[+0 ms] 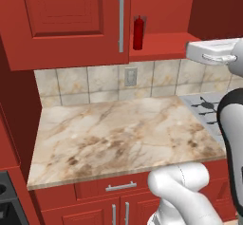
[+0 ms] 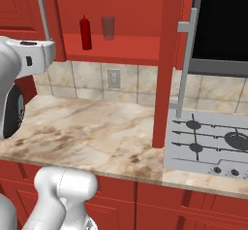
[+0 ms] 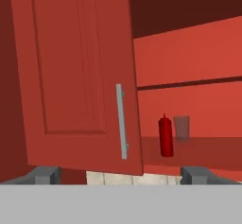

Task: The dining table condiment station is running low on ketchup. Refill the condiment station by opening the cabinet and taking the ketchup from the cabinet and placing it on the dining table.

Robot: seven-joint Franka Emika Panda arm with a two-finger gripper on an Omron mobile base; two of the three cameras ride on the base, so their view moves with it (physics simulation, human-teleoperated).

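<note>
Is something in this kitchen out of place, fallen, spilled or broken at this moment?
Nothing stands out. The ketchup stands upright on the bottom shelf of the open cabinet, beside a grey glass that is also upright. The marble counter shows no spill, and the cabinet's right door simply hangs open.

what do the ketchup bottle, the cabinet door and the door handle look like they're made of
The ketchup looks like smooth plastic: uniform matte red, with a tapered nozzle. The cabinet door looks like red-painted wood, judging by its raised panel; no grain shows, so that is a guess. Its handle looks like brushed metal: a pale silver-grey bar.
</note>
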